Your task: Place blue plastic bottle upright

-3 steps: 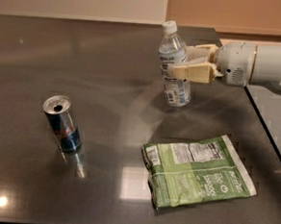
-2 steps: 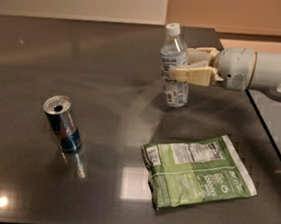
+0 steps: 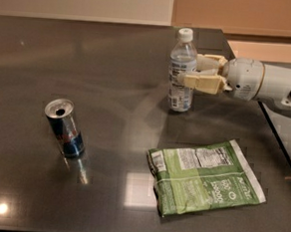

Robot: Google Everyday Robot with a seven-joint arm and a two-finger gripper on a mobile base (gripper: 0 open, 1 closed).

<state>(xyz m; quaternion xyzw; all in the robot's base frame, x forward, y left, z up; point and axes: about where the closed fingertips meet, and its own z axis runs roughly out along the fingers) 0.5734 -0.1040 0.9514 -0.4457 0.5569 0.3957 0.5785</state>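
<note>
Dark grey and glossy, the table (image 3: 110, 50) carries three things well apart from one another. The blue plastic bottle (image 3: 181, 60) stands upright on its base near the far right part of the table, white cap on top, label with its dark band facing the camera.

The gripper (image 3: 190, 71) reaches in from the right at about the level of the bottle's label. Its white, rounded wrist housing (image 3: 250, 79) lies nearly horizontal above the table's right edge, and the rest of the arm runs out of view on the right. Two beige fingers (image 3: 203, 83) point left towards the bottle. The nearer one lies across the front of the bottle's right side, with its tip over the label. The farther one passes behind the bottle, and only the part to the right of the bottle shows. The fingers are spread wide enough to take the bottle's right half between them. They are clamped on it, though no squeeze shows on the bottle's wall.

A blue-and-silver drink can (image 3: 64, 135) stands at the left, leaning in the view. A green snack bag (image 3: 206, 177) lies flat at the near right, in front of the bottle.
</note>
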